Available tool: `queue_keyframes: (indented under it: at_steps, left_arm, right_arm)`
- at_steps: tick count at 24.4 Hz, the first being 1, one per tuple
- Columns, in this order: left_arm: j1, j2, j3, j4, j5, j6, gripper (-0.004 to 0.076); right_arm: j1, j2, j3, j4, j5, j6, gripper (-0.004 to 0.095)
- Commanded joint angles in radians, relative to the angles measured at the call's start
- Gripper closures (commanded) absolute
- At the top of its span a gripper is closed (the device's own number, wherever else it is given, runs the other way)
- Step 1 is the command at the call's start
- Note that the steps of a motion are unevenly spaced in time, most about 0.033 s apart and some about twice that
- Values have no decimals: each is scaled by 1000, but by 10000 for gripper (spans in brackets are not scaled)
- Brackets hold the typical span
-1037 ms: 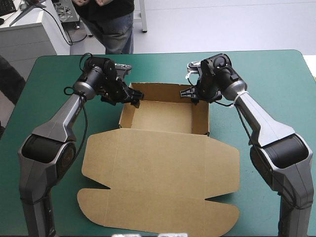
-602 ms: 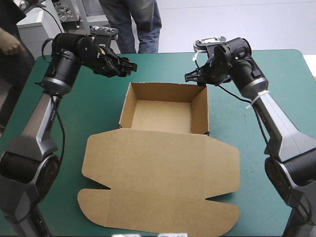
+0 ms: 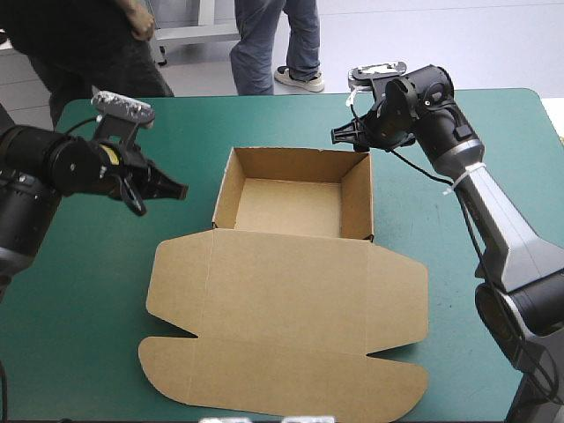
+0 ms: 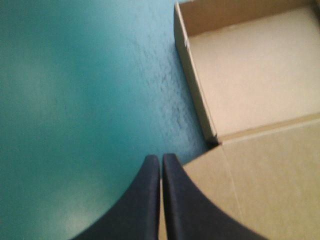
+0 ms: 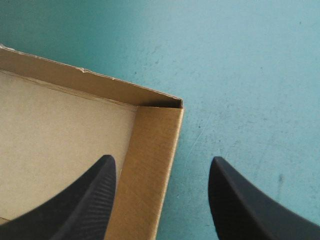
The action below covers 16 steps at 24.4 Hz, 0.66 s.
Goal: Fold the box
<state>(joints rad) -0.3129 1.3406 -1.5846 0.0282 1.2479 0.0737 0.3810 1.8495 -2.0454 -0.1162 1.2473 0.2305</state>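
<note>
The brown box stands mid-table as an open tray with four raised walls, and its lid lies flat toward the near edge. My left gripper is shut on nothing and hangs over the teal-green cover, left of the tray. In the left wrist view, the left gripper points at the junction of the tray and the lid. My right gripper is open above the tray's far right corner. From the right wrist, the right gripper straddles the right wall near that corner.
The teal-green cover lies bare to the left and right of the box. The lid's rounded flaps reach close to the table's near edge.
My left arm has swung away from the tray's far left corner, out to the left, and its fingers have shut. My right gripper rose off the far right corner earlier and now holds still.
</note>
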Motion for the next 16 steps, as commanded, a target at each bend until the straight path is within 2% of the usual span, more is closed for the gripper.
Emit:
queue_keyframes:
  at_steps: [1, 6, 10, 16]
  left_arm:
    - [-4, -130, 118, 5, -34, -20, 732]
    - [-4, -336, 366, 9, -118, -37, 732]
    - [-4, -510, 551, -15, -154, -37, 732]
    - [-4, -676, 759, -37, -198, -37, 732]
  right_arm:
    - [-8, -25, -26, 12, 5, 22, 391]
    - [-28, -1, 58, 23, 5, 26, 391]
    - [-46, 4, 162, 103, 2, 51, 392]
    - [-46, 46, 172, 148, 2, 37, 395]
